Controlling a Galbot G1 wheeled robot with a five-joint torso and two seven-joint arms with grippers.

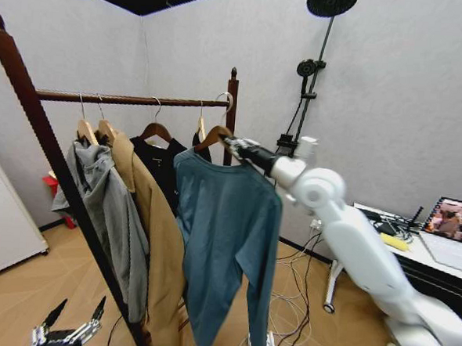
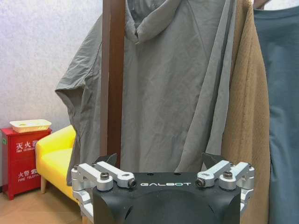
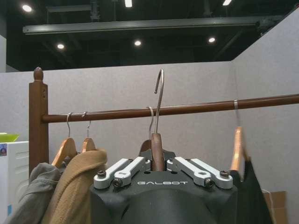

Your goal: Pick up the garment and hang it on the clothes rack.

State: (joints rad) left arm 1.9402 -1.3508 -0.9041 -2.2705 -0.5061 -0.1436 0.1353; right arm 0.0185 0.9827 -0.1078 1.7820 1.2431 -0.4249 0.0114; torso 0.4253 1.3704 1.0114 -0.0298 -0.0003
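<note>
Beside the clothes rack (image 1: 133, 100), near its far post, my right fingers (image 3: 158, 164) grip the wooden hanger (image 3: 157, 150) of the teal garment (image 1: 227, 243); whether its hook (image 3: 159, 100) is over the bar is hard to tell. That arm reaches up and across. My left fingers (image 2: 161, 173) hang low, spread open before a grey hoodie (image 2: 177, 84).

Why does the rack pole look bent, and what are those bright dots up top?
Head view: the wide lens bows the rack post near the edge. Right wrist view: the dots are ceiling lamps glaring against a dark ceiling, above the right hand.
</note>
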